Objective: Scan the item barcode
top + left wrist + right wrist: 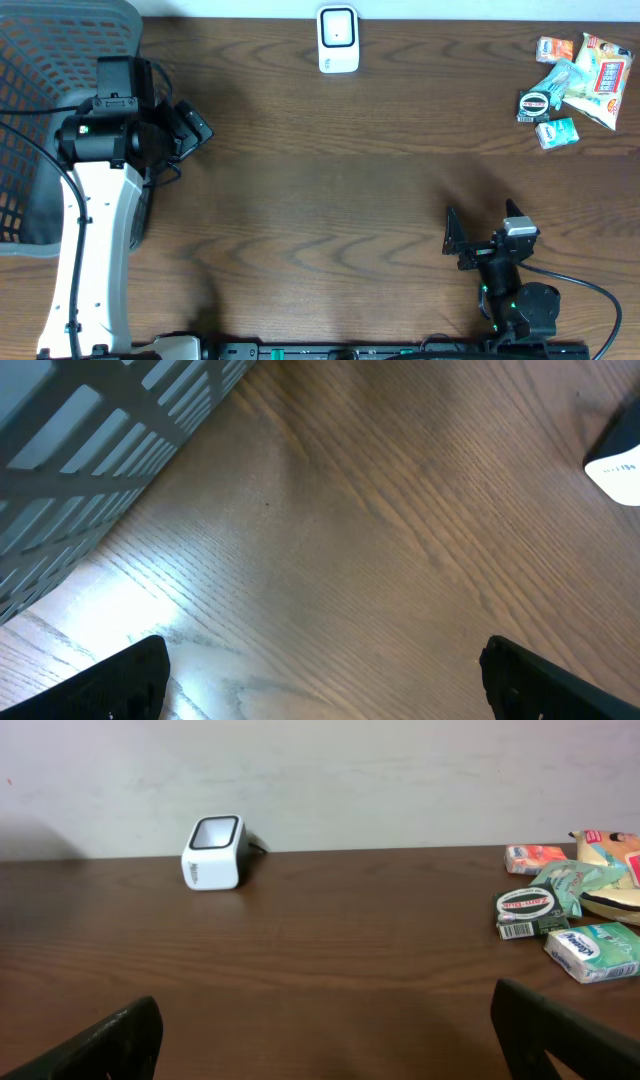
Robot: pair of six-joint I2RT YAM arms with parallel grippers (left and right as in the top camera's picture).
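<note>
The white barcode scanner (338,38) stands at the table's far edge, its dark window showing in the right wrist view (213,852); one corner shows in the left wrist view (615,470). Small items lie in a pile at the far right: a black rectangular pack (536,103) (525,905), a teal pack (557,132) (595,952), an orange pack (554,48) (535,857) and a snack bag (600,80). My left gripper (187,128) (325,690) is open over bare wood beside the basket. My right gripper (485,228) (325,1040) is open near the front, empty, facing the scanner.
A grey slatted basket (40,60) (90,440) fills the far left corner, close behind the left arm. A pale wall runs behind the table's back edge. Dark wood lies between the two grippers and the scanner.
</note>
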